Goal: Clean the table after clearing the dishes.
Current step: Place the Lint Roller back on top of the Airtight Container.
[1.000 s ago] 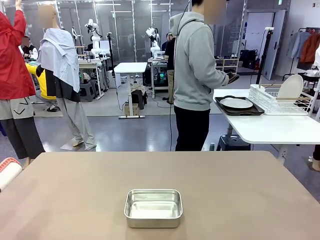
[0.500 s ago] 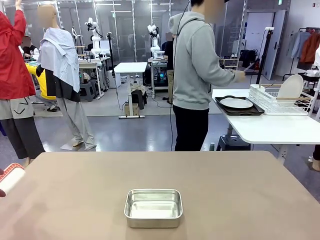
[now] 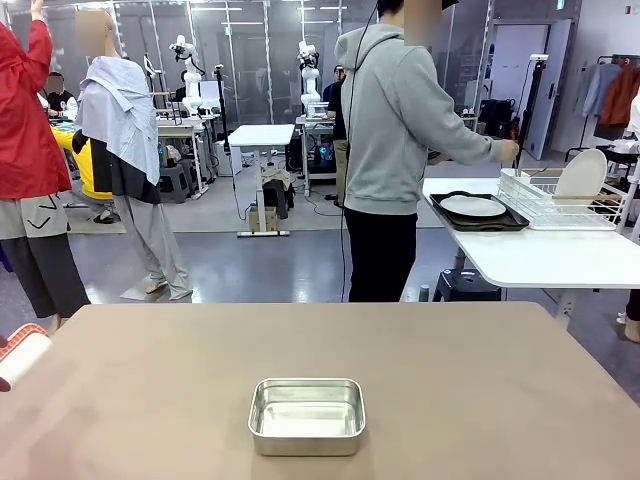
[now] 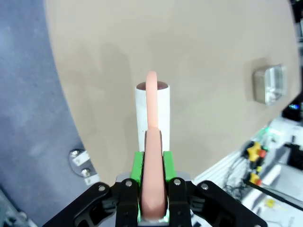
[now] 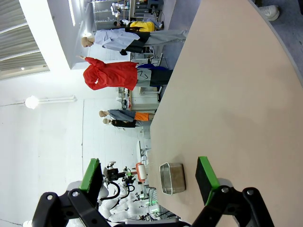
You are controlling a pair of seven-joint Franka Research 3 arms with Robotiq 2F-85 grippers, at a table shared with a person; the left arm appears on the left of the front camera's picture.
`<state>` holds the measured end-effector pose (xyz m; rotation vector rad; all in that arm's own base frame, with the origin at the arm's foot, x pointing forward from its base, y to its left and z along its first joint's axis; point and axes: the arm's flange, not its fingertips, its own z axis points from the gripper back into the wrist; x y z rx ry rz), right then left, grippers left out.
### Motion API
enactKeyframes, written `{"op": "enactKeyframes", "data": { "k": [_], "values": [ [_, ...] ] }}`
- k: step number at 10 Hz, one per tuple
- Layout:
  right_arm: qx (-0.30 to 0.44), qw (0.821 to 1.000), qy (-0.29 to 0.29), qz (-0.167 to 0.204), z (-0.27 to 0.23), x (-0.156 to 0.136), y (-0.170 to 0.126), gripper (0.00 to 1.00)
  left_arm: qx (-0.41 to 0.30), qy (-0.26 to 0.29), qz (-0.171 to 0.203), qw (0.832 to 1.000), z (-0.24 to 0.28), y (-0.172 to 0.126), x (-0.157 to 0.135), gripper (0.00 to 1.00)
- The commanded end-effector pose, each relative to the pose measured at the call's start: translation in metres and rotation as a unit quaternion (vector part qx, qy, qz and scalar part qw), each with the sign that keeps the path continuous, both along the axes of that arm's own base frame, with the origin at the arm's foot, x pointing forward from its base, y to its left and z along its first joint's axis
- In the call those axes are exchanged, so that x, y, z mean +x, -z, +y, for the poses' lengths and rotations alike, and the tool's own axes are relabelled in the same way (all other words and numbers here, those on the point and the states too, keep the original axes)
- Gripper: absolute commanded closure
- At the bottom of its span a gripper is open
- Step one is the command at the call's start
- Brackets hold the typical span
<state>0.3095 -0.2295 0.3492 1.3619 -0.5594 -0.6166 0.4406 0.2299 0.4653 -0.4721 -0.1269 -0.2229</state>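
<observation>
Lint roller [image 3: 22, 357] showing at far left edge of table [image 3: 480, 380], white roll with pink handle. Left gripper [image 4: 152, 182] clamping tight on pink handle, roll hovering over table edge. Small steel pan [image 3: 306, 415] sitting in middle near front. Right gripper [image 5: 150, 179] standing wide apart, gripping nothing, above table. Person [image 3: 390, 150] reaching toward white side table [image 3: 540, 255] at far right; one plate on dark tray [image 3: 473, 207], another plate in wire rack [image 3: 582, 175].

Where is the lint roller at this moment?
The lint roller is clamped by its pink handle in the left gripper, over the table's left edge, well left of the steel pan.
</observation>
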Motion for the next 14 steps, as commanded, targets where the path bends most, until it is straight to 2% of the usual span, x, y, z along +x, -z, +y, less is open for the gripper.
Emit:
{"op": "enactKeyframes", "data": {
  "k": [1, 2, 4, 5, 6, 7, 9, 10, 11, 12, 14],
  "values": [
    [-0.002, 1.000, -0.004, -0.002, -0.001, -0.003, -0.003, 0.00, 0.057, 0.145, -0.058, 0.986, -0.069, -0.060, 0.028, 0.80],
    [-0.002, 1.000, -0.004, -0.002, -0.001, -0.003, -0.003, 0.00, 0.087, 0.233, -0.088, 0.965, -0.128, -0.091, 0.033, 0.80],
    [-0.002, 1.000, -0.004, -0.002, -0.001, -0.003, -0.003, 0.00, 0.136, 0.385, -0.119, 0.905, -0.236, -0.114, 0.011, 0.80],
    [-0.002, 1.000, -0.004, -0.002, -0.001, -0.003, -0.003, 0.00, 0.154, 0.456, -0.115, 0.869, -0.282, -0.113, -0.011, 0.80],
    [-0.002, 1.000, -0.004, -0.002, -0.001, -0.003, -0.003, 0.00, 0.173, 0.529, -0.117, 0.823, -0.332, -0.105, -0.040, 0.80],
    [-0.002, 1.000, -0.004, -0.002, -0.001, -0.003, -0.003, 0.00, 0.199, 0.562, -0.133, 0.792, -0.365, -0.100, -0.065, 0.80],
    [-0.002, 1.000, -0.004, -0.002, -0.001, -0.003, -0.003, 0.00, 0.181, 0.623, -0.189, 0.737, -0.422, -0.098, -0.110, 0.80],
    [-0.002, 1.000, -0.004, -0.002, -0.001, -0.003, -0.003, 0.00, 0.210, 0.626, -0.203, 0.723, -0.433, -0.097, -0.121, 0.80],
    [-0.002, 1.000, -0.004, -0.002, -0.001, -0.003, -0.003, 0.00, 0.210, 0.589, -0.211, 0.751, -0.421, -0.107, -0.111, 0.80],
    [-0.002, 1.000, -0.004, -0.002, -0.001, -0.003, -0.003, 0.00, 0.197, 0.625, -0.163, 0.738, -0.446, -0.100, -0.119, 0.80],
    [-0.002, 1.000, -0.004, -0.002, -0.001, -0.003, -0.003, 0.00, 0.197, 0.625, -0.163, 0.738, -0.446, -0.100, -0.119, 0.80]
  ]
}}
